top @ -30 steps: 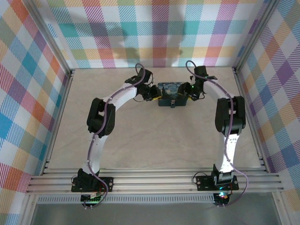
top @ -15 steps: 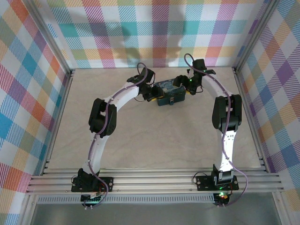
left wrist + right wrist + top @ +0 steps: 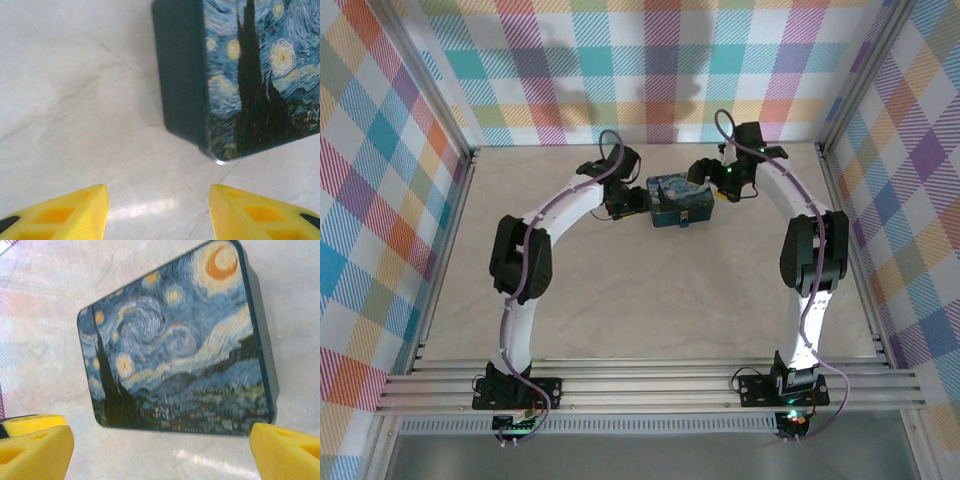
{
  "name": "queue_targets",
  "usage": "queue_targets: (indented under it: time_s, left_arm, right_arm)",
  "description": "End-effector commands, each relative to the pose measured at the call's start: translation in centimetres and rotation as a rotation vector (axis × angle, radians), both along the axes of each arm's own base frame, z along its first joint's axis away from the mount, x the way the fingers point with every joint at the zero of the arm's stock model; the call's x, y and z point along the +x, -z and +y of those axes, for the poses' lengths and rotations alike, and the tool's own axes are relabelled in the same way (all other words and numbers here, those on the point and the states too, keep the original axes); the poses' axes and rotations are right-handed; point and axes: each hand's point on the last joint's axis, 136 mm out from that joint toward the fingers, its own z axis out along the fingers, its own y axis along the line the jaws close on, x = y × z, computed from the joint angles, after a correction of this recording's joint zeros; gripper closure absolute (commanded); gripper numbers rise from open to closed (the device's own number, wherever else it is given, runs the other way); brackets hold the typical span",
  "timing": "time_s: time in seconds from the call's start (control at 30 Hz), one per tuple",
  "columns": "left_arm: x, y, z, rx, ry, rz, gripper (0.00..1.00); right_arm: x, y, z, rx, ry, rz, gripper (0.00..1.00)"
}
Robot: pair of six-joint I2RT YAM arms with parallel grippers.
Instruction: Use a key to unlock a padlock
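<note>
The blue starry-night tin point(image 3: 678, 200) lies at the far middle of the table. A tiny dark bit on its near wall point(image 3: 687, 215) looks like the padlock, too small to be sure. The key is out of view. My left gripper point(image 3: 634, 203) is just left of the tin, open; in the left wrist view its yellow fingertips point(image 3: 80, 210) stand apart over bare table, with the tin's corner point(image 3: 220, 100) ahead to the right. My right gripper point(image 3: 704, 173) hovers at the tin's far right corner, open wide; the painted lid point(image 3: 175, 345) lies ahead of its fingertips point(image 3: 35, 447).
Plaid walls close in the table on three sides, with metal frame posts point(image 3: 840, 120) at the far corners. The aluminium rail point(image 3: 650, 385) with both arm bases runs along the near edge. Pale tabletop point(image 3: 650, 290) stretches between the tin and the bases.
Both grippers have opened. The left one has drawn back leftward from the tin; the right one has moved up over its far right corner. The tin has shifted slightly left.
</note>
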Motion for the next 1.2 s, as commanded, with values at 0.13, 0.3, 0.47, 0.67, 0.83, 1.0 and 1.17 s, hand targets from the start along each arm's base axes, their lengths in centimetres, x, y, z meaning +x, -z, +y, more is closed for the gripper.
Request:
queue_targets:
  time_s: [0.13,0.3,0.47,0.67,0.83,1.0,1.17]
  left_arm:
    - [-4.8,-1.8,11.2,0.228,-0.209,0.007,0.43]
    - [-10.4,-0.3,18.2,0.301,-0.391,0.086,0.4]
    - [-17.5,2.7,23.8,0.269,-0.603,0.236,0.38]
    - [-24.3,5.1,27.1,0.22,-0.833,0.388,0.4]
    - [-28.1,6.7,27.9,0.191,-0.937,0.462,0.46]
    - [-27.7,7.8,27.5,0.12,-0.935,0.412,0.51]
    - [-27.0,8.6,27.6,0.125,-0.897,0.396,0.54]
  right_arm:
    - [-4.0,-1.3,0.7,0.084,0.001,0.011,0.1]
    - [-7.6,0.1,1.8,0.092,-0.026,0.046,0.1]
    - [-11.2,1.9,3.5,0.081,-0.083,0.08,0.1]
    - [-14.7,3.7,4.8,0.071,-0.139,0.122,0.1]
    - [-16.8,4.7,4.6,0.075,-0.148,0.147,0.1]
    - [-17.9,5.1,4.2,0.069,-0.155,0.151,0.1]
    - [-18.0,5.5,4.2,0.07,-0.162,0.159,0.1]
